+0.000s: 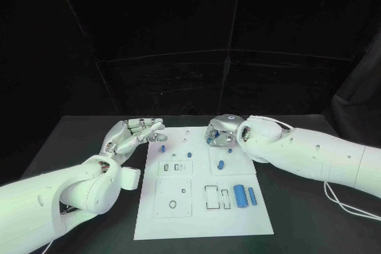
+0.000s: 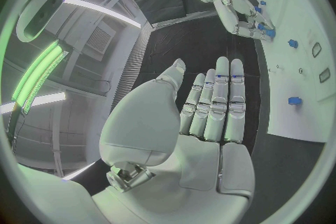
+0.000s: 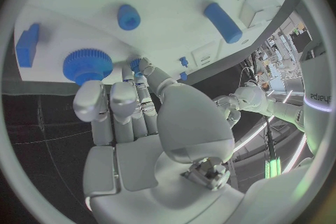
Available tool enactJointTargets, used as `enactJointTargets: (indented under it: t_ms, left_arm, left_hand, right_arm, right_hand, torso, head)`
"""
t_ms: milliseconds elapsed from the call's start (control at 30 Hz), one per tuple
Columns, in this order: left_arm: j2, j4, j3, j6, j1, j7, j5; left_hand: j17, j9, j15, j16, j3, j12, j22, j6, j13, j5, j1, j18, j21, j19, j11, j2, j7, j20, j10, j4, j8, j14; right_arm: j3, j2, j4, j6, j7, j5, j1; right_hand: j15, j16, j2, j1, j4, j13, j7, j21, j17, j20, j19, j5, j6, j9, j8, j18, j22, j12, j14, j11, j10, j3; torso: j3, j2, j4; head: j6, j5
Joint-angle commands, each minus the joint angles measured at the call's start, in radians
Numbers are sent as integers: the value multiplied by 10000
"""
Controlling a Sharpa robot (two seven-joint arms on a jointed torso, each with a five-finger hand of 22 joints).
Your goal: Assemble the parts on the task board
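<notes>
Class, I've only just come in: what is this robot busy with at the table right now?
It is working at the white task board, where small blue parts lie. The right hand is down over the board's far end, fingers curled close to a blue gear-shaped part; whether it grips anything cannot be told. The left hand is at the board's left edge, fingers straight, holding nothing. Two blue cylinders lie untouched on the nearer part of the board.
</notes>
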Motion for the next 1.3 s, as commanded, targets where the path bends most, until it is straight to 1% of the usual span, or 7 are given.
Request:
enactJointTargets:
  t_ms: [33,200,233,433,767,1033,1300]
  left_arm:
    - [-21,11,9,133,28,-26,-66]
    - [-23,9,10,155,41,-48,-66]
    - [-19,9,10,162,42,-52,-66]
    - [1,16,10,189,45,-69,-66]
    - [37,10,10,213,58,-93,-66]
    - [46,17,10,227,93,-118,-66]
    - [54,-3,10,234,104,-128,-66]
  left_hand:
    - [18,-15,90,-70,-52,-45,-22,17,-9,-28,-110,129,-74,16,66,15,33,35,23,-22,-74,-23]
    - [34,-13,116,-161,-66,-96,-64,10,-8,-33,-107,124,-135,-25,83,35,45,57,13,-59,-111,-85]
    - [35,-13,117,-165,-67,-99,-67,11,-8,-33,-106,124,-138,-27,83,36,44,58,13,-61,-112,-88]
    - [35,-13,117,-165,-67,-99,-67,11,-8,-33,-106,124,-138,-27,83,36,44,58,13,-61,-112,-88]
    - [38,-12,120,-177,-67,-106,-72,12,-8,-33,-102,124,-147,-31,84,40,44,61,13,-69,-117,-95]
    - [38,-12,120,-177,-67,-106,-72,12,-8,-33,-102,124,-147,-31,84,40,44,61,13,-69,-117,-95]
    - [38,-12,120,-177,-67,-106,-72,12,-8,-33,-102,124,-147,-31,84,40,44,61,13,-69,-117,-95]
  right_arm:
    - [129,12,55,-1056,262,617,45]
    - [237,216,-123,-1666,118,827,59]
    - [246,294,-196,-1740,87,835,65]
    - [270,796,-684,-1855,-24,847,122]
    - [274,1659,-1545,-1397,31,849,160]
    - [272,2073,-1903,-718,-48,703,175]
    - [269,2286,-2153,-463,-171,513,177]
  right_hand:
    - [0,104,-98,-275,129,-6,15,82,85,28,70,-24,70,12,40,-85,78,-24,72,6,-10,100]
    - [-8,194,-132,-302,184,1,18,118,163,30,86,-1,82,15,46,-90,129,-10,74,7,11,259]
    - [-8,194,-132,-302,184,1,18,118,163,30,86,-1,82,15,46,-90,129,-10,74,7,11,259]
    - [-2,254,-188,-321,216,-1,32,146,207,32,98,-3,74,13,41,-95,166,-17,74,15,-3,375]
    - [12,307,-283,-382,295,-3,37,170,218,42,94,-42,46,10,33,-98,191,-21,61,26,-42,520]
    - [18,332,-340,-417,345,-3,36,190,217,49,103,-75,24,9,31,-103,222,-21,52,32,-67,594]
    - [19,340,-364,-431,364,-3,36,192,215,52,98,-85,16,8,31,-103,222,-21,48,34,-75,616]
  torso:
    - [0,8,-22]
    - [-13,25,18]
    - [-1,23,16]
    - [-3,39,48]
    - [1,51,17]
    - [-17,59,18]
    - [-9,70,17]
  head:
    - [40,48]
    - [75,36]
    - [79,45]
    - [109,58]
    - [110,85]
    - [77,103]
    - [41,128]
